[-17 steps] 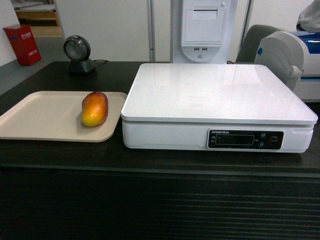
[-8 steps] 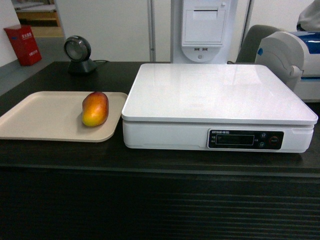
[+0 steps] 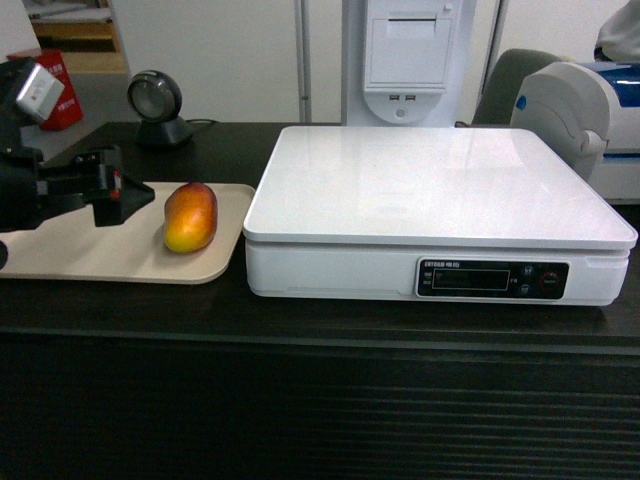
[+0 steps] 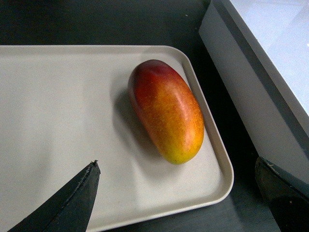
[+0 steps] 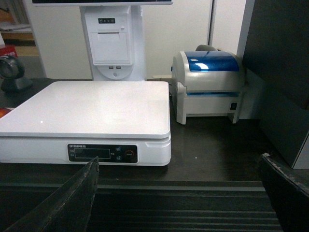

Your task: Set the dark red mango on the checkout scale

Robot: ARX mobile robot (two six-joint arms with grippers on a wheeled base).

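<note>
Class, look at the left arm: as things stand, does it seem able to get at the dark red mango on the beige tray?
Probably yes: the left gripper is open beside the dark red mango, with only bare beige tray between them.

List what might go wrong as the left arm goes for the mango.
1. The mango is rounded and lies loose, so the open left pincer might nudge it into rolling rather than closing on it.
2. It rests near the raised rim of the tray; a finger may catch that rim.
3. The scale stands higher than the tray, so a low carry could knock the fruit against its side.
</note>
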